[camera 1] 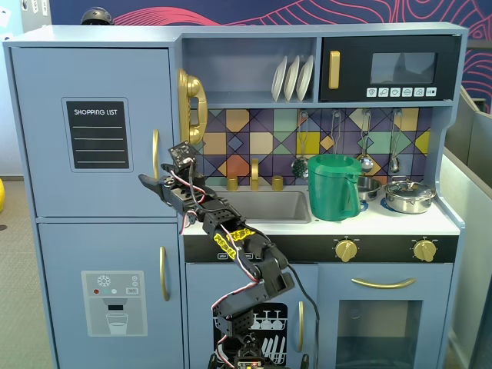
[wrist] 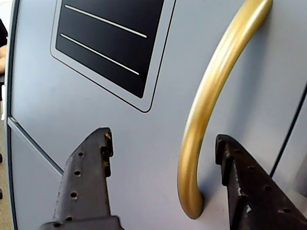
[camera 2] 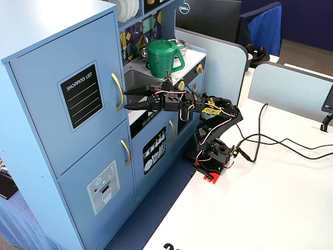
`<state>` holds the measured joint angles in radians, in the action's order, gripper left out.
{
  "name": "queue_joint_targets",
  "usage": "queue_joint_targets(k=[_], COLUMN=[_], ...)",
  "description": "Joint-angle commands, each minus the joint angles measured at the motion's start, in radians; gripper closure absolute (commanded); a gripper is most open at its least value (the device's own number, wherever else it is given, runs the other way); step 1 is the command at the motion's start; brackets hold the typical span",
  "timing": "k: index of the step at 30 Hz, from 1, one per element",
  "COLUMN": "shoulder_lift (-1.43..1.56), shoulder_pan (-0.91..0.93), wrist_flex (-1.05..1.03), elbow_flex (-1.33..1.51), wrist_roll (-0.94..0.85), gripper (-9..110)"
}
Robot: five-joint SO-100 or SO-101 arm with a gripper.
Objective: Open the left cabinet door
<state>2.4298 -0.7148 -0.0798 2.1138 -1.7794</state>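
Observation:
The left cabinet door (camera 1: 46, 115) is light blue with a black "SHOPPING LIST" panel (camera 1: 98, 134) and a curved gold handle (camera 1: 154, 154). It sits flush and closed. It also shows in the other fixed view (camera 2: 47, 104) with its handle (camera 2: 118, 91). My gripper (camera 1: 157, 173) is open at the lower end of the handle. In the wrist view the handle (wrist: 211, 96) runs down between the two fingers, close to the right finger (wrist: 235, 172) and apart from the left finger (wrist: 91, 167). The gripper (wrist: 163, 143) holds nothing. In the other fixed view the gripper (camera 2: 126, 99) reaches from the right.
Below is a blue door with a dispenser picture (camera 1: 114, 304). A gold toy phone (camera 1: 192, 108) hangs right of the handle. A green pitcher (camera 1: 332, 187) stands by the sink (camera 1: 269, 206). The arm's base (camera 2: 213, 156) sits on a white table (camera 2: 270, 208) with cables.

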Motion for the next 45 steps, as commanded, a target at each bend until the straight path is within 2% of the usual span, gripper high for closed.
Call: queue_joint_targets(k=[1,9,25,34,45], shoulder_lift=[-0.046,-0.129,-0.008,0.189,0.65], shoulder_pan=[-0.025,-0.1,-0.537,-0.393,-0.092], wrist_flex=[0.055,0.089,0.373,0.414,0.193], elbow_flex=[-0.109,-0.143,0.207,0.374,0.555], wrist_roll=[-0.006,-0.103,-0.525,-0.497,-0.341], gripper=[81,83,84,85,85])
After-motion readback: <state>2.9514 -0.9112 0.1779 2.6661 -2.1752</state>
